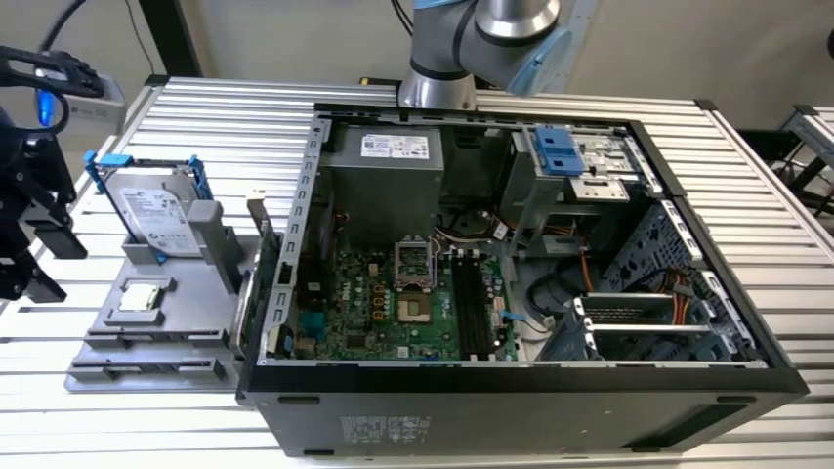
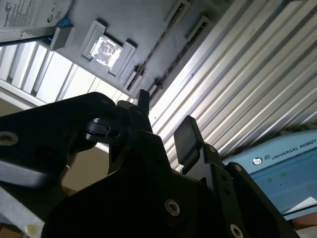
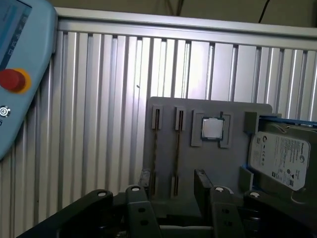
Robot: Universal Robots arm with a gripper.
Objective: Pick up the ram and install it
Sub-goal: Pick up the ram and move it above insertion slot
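Ram (image 3: 177, 148) stands edge-up in grey holder (image 3: 233, 111) by bench (image 3: 99, 99) edge, w/ long axis pointing straight away from gripper (image 3: 173, 177). Gripper open wide, empty, approx lined up w/ ram's near end.

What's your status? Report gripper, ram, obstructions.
Gripper open, empty, hovering over the gray holder. Ram on edge in its holder slot, not gripped. Processor chip and hard drive beside it, not touching it.
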